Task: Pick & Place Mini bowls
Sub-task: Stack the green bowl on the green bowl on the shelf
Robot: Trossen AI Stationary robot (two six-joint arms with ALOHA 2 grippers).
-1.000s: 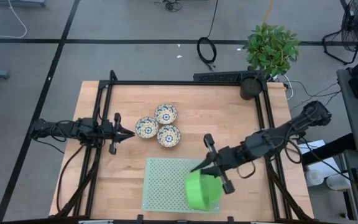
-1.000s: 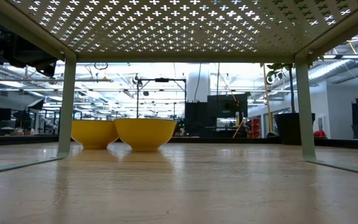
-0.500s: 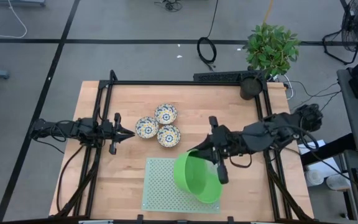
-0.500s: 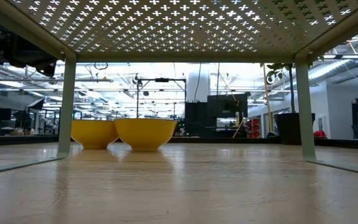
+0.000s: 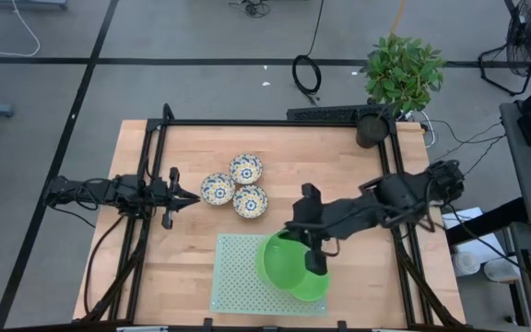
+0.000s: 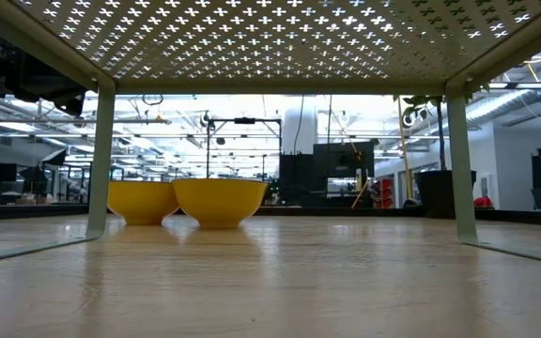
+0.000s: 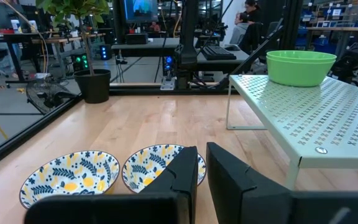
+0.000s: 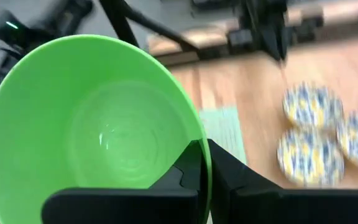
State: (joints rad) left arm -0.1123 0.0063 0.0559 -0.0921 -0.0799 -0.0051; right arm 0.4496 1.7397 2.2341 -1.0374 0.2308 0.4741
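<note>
Three white floral mini bowls (image 5: 218, 189) (image 5: 245, 169) (image 5: 251, 201) stand on the table at centre left; they also show in the right wrist view (image 8: 307, 155). My right gripper (image 5: 313, 256) is shut on a bright green mini bowl (image 5: 280, 260) above the pale-green perforated mat (image 5: 238, 272), which stands raised on legs. Another green bowl (image 5: 310, 288) sits on the mat under and beside the held one. My left gripper (image 5: 190, 195) is shut and empty at the table's left, just beside the floral bowls (image 7: 157, 171). My right gripper pinches the green bowl's rim (image 8: 204, 148) on the side nearest the arm, one finger inside the bowl and one outside. The fingers come from the table's right, slanting down. The bowl is lifted clear of the mat, tilted, its opening facing up.
A potted plant (image 5: 399, 78) stands at the table's far right corner. A black frame (image 5: 275, 123) runs around the table. In the low view the floral bowls' yellow outsides (image 6: 219, 202) show beyond the mat's legs (image 6: 101, 160). Bare wood lies far of the mat.
My right gripper has kept one green bowl at about the same height above the green bowl on the mat and gone a little toward the table's far side. The held bowl has turned from lying on its side to opening upward. The other green bowl has stayed on the mat.
</note>
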